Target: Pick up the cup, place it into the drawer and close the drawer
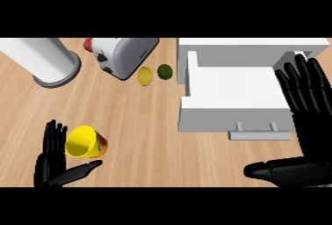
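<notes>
Head view: yellow cup (86, 142) stands upright on the bench (142, 127), just beside the left hand (53, 162), whose fingers are straight, holding nothing. Right hand (304, 132), fingers extended and empty, overlaps the open white drawer (227, 94).

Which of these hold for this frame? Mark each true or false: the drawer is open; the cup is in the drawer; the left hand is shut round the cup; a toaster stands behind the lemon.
1. The drawer is open: true.
2. The cup is in the drawer: false, it stands on the counter.
3. The left hand is shut round the cup: false, its fingers are straight beside it.
4. A toaster stands behind the lemon: true.
</notes>
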Robot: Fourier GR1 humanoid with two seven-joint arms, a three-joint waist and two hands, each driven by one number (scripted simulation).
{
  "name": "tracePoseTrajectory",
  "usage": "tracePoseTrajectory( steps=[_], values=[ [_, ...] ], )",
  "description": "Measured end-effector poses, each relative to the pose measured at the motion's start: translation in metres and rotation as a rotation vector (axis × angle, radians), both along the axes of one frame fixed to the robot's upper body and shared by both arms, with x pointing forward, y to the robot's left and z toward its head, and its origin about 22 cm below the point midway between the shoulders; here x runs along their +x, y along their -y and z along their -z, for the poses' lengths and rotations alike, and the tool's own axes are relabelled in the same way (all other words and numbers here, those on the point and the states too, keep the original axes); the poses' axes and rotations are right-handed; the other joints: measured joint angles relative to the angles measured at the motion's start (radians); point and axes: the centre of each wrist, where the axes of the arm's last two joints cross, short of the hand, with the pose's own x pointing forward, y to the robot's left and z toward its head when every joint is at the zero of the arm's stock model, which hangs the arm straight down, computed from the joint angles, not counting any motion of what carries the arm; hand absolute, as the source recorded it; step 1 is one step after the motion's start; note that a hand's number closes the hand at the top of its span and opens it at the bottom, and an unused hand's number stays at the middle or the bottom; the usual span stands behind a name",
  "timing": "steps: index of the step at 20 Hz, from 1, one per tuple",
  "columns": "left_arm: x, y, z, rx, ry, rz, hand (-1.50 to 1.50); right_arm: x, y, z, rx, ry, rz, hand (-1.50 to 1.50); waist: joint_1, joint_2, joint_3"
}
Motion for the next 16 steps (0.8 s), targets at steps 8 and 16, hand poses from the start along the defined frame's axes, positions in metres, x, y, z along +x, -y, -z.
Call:
tracePoseTrajectory(
  steps=[8, 16],
  values=[
    [0.004, -0.009, 0.023, 0.002, -0.014, 0.0, -1.5, -0.006, 0.0, -0.001, 0.004, 0.001, -0.01, -1.5, -0.001, 0.0, 0.0],
    [0.01, -0.014, 0.044, -0.016, 0.001, 0.029, -1.5, -0.008, 0.004, -0.001, 0.01, 0.0, -0.014, -1.5, -0.002, 0.0, 0.0]
  ],
)
